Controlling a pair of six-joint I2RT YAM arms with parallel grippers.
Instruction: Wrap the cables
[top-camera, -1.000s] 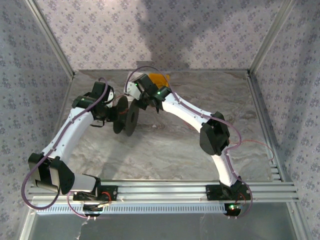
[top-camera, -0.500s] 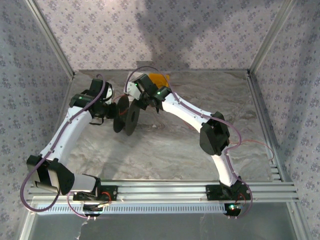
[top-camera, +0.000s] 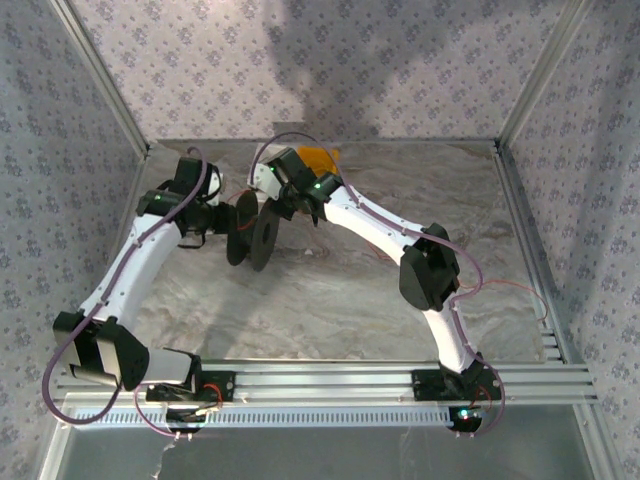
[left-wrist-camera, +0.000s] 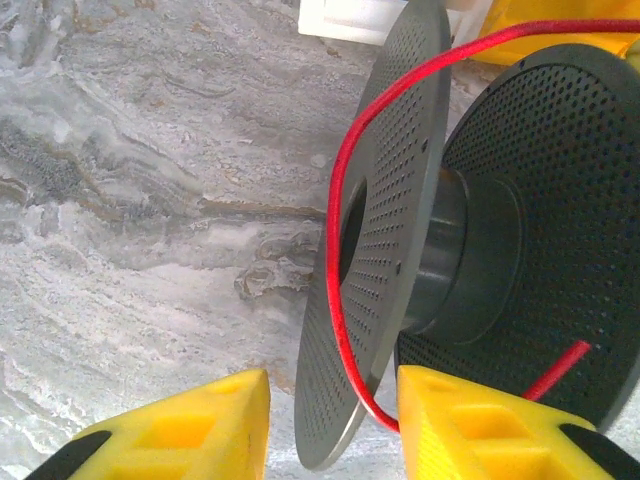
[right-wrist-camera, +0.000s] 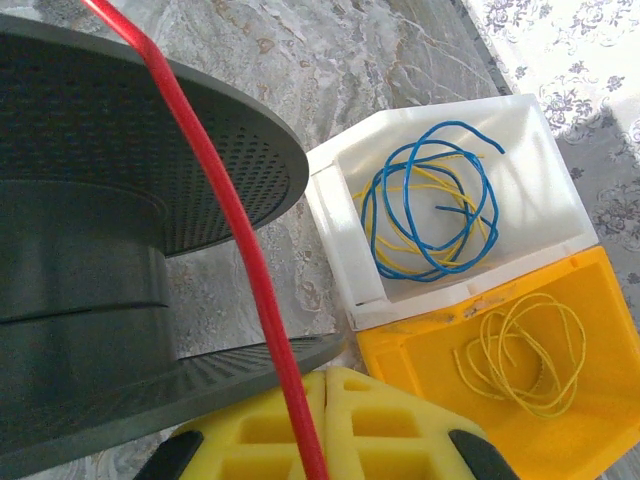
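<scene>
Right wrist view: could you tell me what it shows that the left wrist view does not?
Right wrist, not left: blue and yellow wires coiled in a white plastic bin, thin yellow wire in a yellow bin. Left wrist, not right: the thin red cable looping over the dark grey perforated spool's flange. Both: spool, cable, marbled grey table.

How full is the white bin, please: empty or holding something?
Not empty. The right wrist view shows the white bin holding a loose coil of blue and yellow wires on its floor.
</scene>
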